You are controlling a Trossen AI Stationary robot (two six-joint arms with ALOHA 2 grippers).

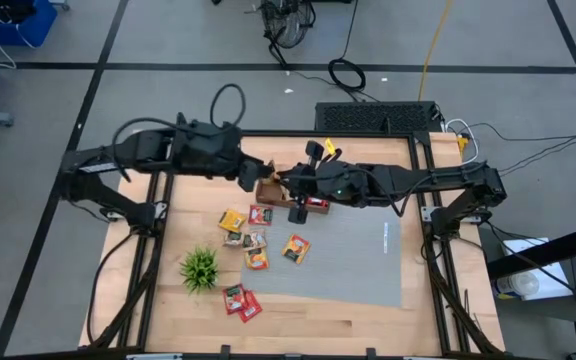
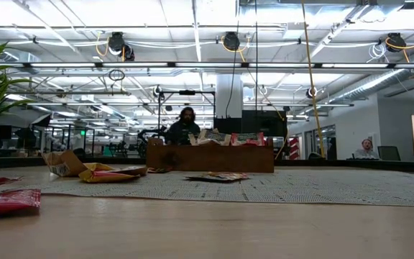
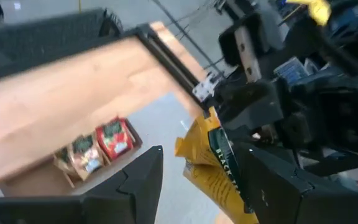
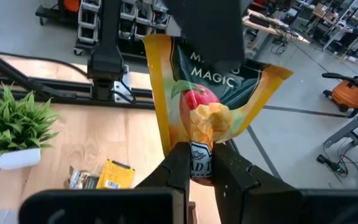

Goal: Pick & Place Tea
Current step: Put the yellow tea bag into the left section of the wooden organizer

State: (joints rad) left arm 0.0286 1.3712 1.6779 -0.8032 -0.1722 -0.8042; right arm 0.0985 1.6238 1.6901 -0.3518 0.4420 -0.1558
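- Rows of long white ceiling tube lights point(image 2: 192, 65) glare brightly in the low view, washing out the upper part of the room
- Seen from overhead, the pale wooden table top point(image 1: 298, 320) is evenly lit, with only soft, faint shadows beneath the arms
- The left wrist view is smeared with motion blur; the yellow foil tea packet point(image 3: 216, 168) and the near dark fingers point(image 3: 135, 186) look soft
- In the low view, the nearest table surface and the red packet point(image 2: 6, 201) are out of focus
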